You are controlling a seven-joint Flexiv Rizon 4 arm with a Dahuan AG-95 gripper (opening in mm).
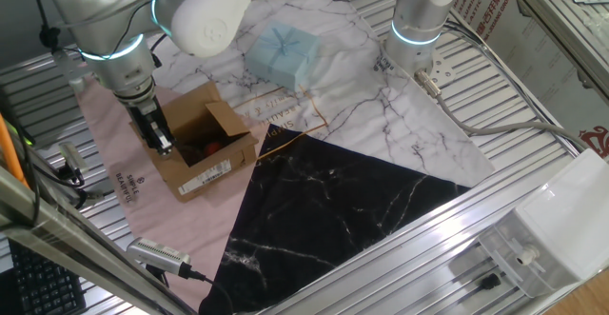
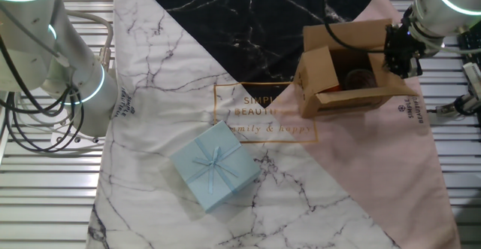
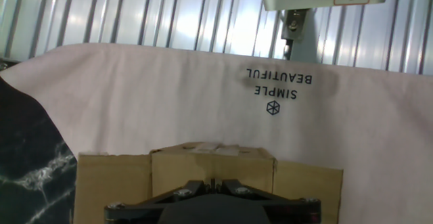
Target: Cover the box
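1. Gripper [image 1: 162, 144]: black two-finger unit, lowered at the box's outer short edge. The fingers are together; whether they are clamped on the cardboard cannot be told in any view.
2. Box [image 1: 205, 148]: brown cardboard carton, open at the top with its flaps standing up, and a white label on one long side. It sits on the pink part of the cloth. In the hand view its flap [image 3: 211, 166] fills the lower frame, right at the fingers.
3. Contents of the box: something dark with a reddish tint [image 1: 211, 147] lies at the bottom; its kind is not clear.
4. Cloth [image 2: 188, 76]: patterned in white marble, black marble and pink, spread under the box.
5. Pale blue gift package [image 2: 214, 166]: ribbon-tied, closed, on the white marble area, well apart from the box.
6. Second robot arm [image 1: 419, 15]: stands beyond the blue package from the box.
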